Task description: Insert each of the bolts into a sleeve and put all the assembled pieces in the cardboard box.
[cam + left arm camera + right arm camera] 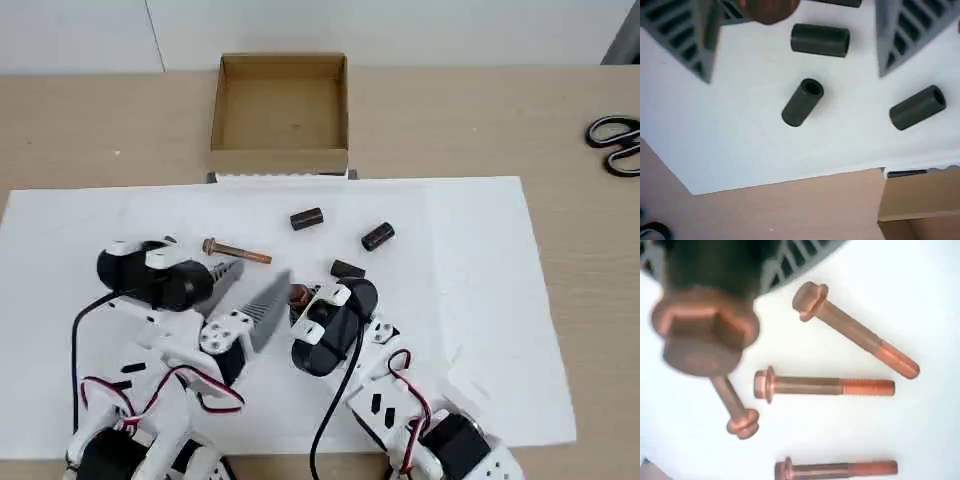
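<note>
My right gripper (pixel 300 300) (pixel 725 270) is shut on a copper bolt (pixel 705 330) whose shank sits in a dark sleeve (pixel 715 260); it hangs low over the white paper (pixel 470 300). Right beside it my left gripper (pixel 250 290) (pixel 795 70) stands open with nothing held, and the bolt head (pixel 770 10) shows between its fingers. Three loose black sleeves (pixel 307 218) (pixel 377 236) (pixel 347 268) lie ahead on the paper. One bolt (pixel 235 250) lies by the left arm. Several more bolts (pixel 825 386) lie flat in the right wrist view. The cardboard box (pixel 280 160) (pixel 920 200) stands open past the paper's far edge.
Black scissors (pixel 615 140) lie on the wooden table at the far right. The paper's far right part is bare. Both arm bases and their cables crowd the near edge.
</note>
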Robot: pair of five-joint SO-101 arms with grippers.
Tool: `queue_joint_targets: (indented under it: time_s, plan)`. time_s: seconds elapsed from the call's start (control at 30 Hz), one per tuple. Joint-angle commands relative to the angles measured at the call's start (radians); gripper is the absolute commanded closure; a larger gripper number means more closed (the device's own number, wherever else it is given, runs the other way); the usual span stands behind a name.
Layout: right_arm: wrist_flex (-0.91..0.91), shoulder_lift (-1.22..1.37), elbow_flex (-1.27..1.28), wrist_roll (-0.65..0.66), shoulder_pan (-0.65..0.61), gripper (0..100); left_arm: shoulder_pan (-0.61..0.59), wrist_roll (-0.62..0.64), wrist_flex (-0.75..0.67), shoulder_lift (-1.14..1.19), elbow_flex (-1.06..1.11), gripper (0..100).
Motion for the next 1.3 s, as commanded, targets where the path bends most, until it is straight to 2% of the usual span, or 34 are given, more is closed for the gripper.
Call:
queue_joint_targets:
  time_s: [0.0, 0.2, 0.33, 0.63, 0.93, 1.27]
  plan:
    - [-0.031, -0.007, -0.037, 0.003, 0.015, 99.5, -0.051, -0.006, 0.0, 0.002, -0.021, 100]
    - [-0.028, 0.018, -0.035, -0.126, 0.174, 99.5, -0.169, -0.1, -0.012, -0.005, 0.166, 99]
    - [-0.056, 0.196, -0.172, -0.172, 0.257, 99.5, -0.281, -0.13, -0.126, -0.005, 0.306, 99]
    - [-0.081, 1.055, -0.908, -0.199, 0.381, 99.5, -0.377, -0.133, -0.439, 0.003, 0.578, 99]
    - [-0.081, 1.767, -1.628, -0.198, 0.412, 99.5, -0.394, -0.133, -0.434, 0.0, 0.573, 99]
    - [-0.082, 2.316, -2.214, -0.098, 0.406, 99.3, -0.394, -0.13, -0.434, 0.0, 0.573, 99]
